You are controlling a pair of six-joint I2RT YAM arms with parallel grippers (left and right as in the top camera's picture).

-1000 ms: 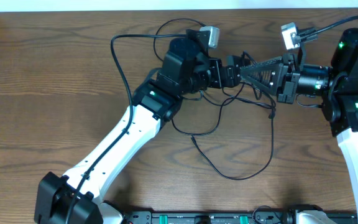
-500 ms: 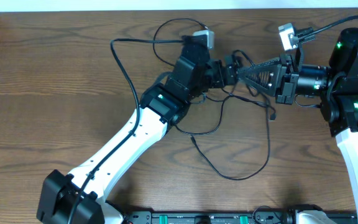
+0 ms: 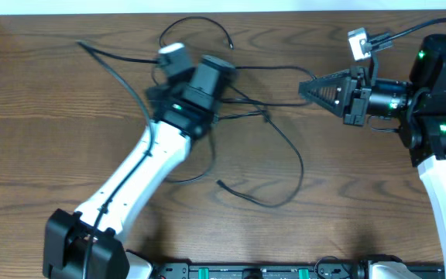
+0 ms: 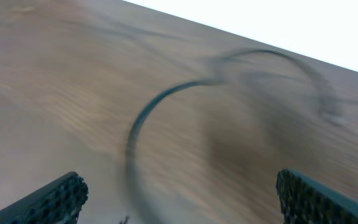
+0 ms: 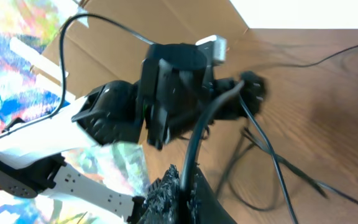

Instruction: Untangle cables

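Thin black cables (image 3: 296,159) sprawl over the middle of a wooden table (image 3: 53,139). They sit between the two arms in a loose tangle, with a small knot where the strands cross. One loose plug end (image 3: 220,184) lies nearer the front edge.

The right gripper (image 3: 303,86) points left from the right side of the table, just beside the tangle's far right strands. Its wrist view shows the right gripper (image 5: 178,186) clenched on one black cable (image 5: 197,127). That cable rises from the pinched fingertips and bends toward the left arm's wrist.

The left arm (image 3: 142,167) reaches from the front left corner to the far middle, lying over the left part of the tangle. In its wrist view the left gripper (image 4: 182,205) is released, fingertips (image 4: 61,196) set wide apart. A blurred curve of cable (image 4: 135,124) lies on the wood ahead of them, apart from both fingers.

Bare wood stretches wide to the left of the left arm and across the front middle. The table's far edge meets a white wall (image 3: 207,6). Cardboard (image 5: 166,25) stands beyond the left side, with a colourful printed sheet (image 5: 5,68) too blurred to read. Small green lights (image 3: 424,56) glow on the right arm (image 3: 440,101).
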